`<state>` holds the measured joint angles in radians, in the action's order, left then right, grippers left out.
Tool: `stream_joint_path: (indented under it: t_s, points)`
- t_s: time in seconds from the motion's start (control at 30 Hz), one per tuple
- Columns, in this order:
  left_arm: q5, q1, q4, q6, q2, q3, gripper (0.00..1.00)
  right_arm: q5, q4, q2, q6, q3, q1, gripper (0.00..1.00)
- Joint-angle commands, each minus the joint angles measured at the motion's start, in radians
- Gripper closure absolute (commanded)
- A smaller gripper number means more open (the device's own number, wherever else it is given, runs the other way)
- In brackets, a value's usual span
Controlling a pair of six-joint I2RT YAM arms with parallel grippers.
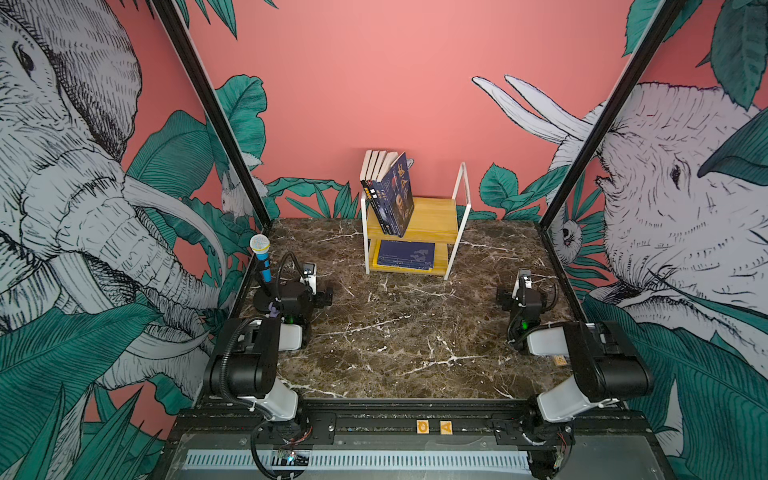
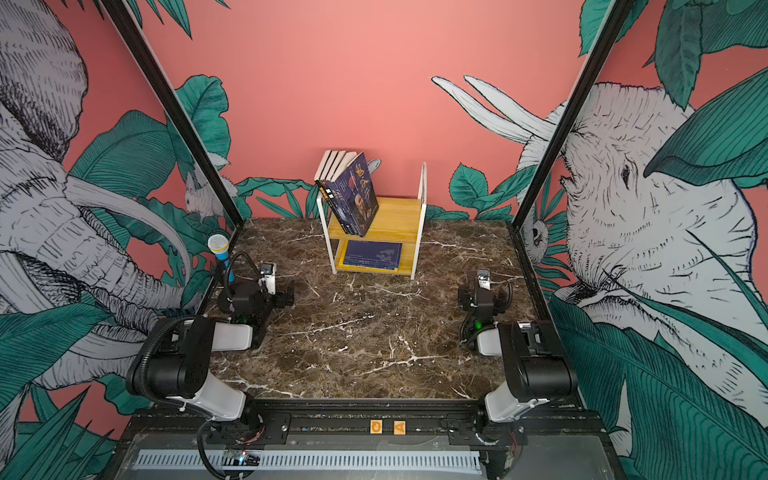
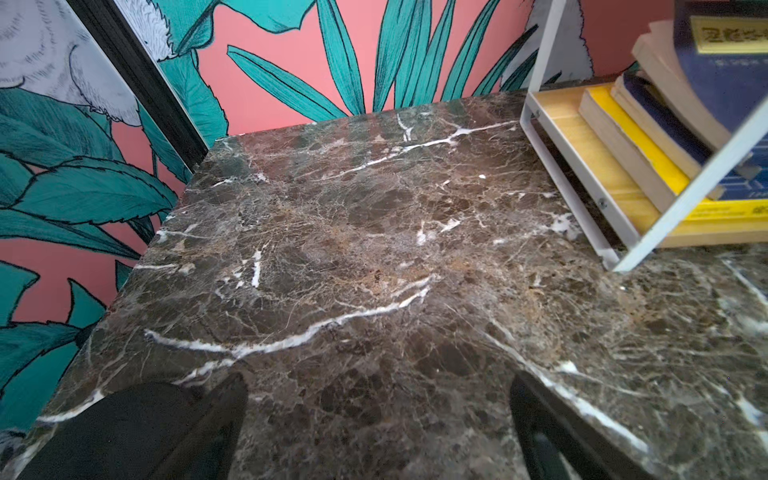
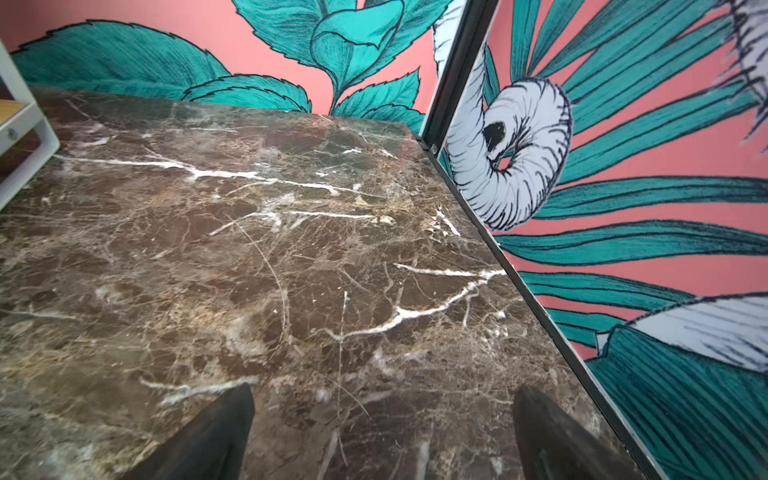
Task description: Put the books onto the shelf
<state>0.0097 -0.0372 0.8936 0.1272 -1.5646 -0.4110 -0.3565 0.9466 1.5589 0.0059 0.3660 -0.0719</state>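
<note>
The shelf (image 1: 432, 220) (image 2: 395, 216), light wooden boards in a white frame, stands at the back middle of the marble table. Several books (image 1: 392, 195) (image 2: 353, 199) stand on its upper board, leaning left; the front one is navy with a portrait. A navy book (image 1: 405, 253) lies flat on the lower board over a yellow-edged one (image 3: 636, 153). My left gripper (image 1: 311, 286) (image 3: 378, 386) rests open at the left, well short of the shelf. My right gripper (image 1: 521, 286) (image 4: 384, 392) is open at the right. Both hold nothing.
A blue toy microphone (image 1: 262, 257) with a white head stands at the table's left edge beside the left arm. Black frame posts (image 1: 208, 108) and printed wall panels close in the brown marble tabletop (image 1: 395, 332). The shelf's white frame corner (image 4: 29, 129) shows in the right wrist view.
</note>
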Motion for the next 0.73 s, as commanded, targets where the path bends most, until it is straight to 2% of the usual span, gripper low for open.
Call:
stream_joint_path:
  t_s: [0.0, 0.13, 0.33, 0.43, 0.53, 0.7]
  points:
    - [-0.025, -0.003, -0.031, -0.007, 0.009, -0.007, 0.00, 0.019, 0.009, -0.005, 0.021, 0.005, 0.000, 0.01]
    - [-0.025, -0.004, -0.025, -0.009, 0.009, -0.004, 0.00, -0.028, 0.047, -0.014, 0.041, -0.021, 0.000, 0.01]
    - [-0.025, -0.003, -0.021, -0.009, 0.010, -0.003, 0.00, 0.005, 0.048, -0.007, 0.022, -0.014, 0.000, 0.01]
    - [-0.025, -0.004, -0.023, -0.009, 0.009, -0.002, 0.00, 0.076, 0.053, -0.006, -0.001, -0.018, 0.000, 0.01]
    - [-0.026, -0.004, -0.021, -0.009, 0.009, -0.002, 0.00, 0.157, -0.021, -0.008, -0.019, 0.017, 0.005, 0.01]
    - [-0.026, -0.004, -0.020, -0.008, 0.010, -0.002, 0.01, 0.174, -0.021, -0.010, -0.014, 0.018, 0.014, 0.01]
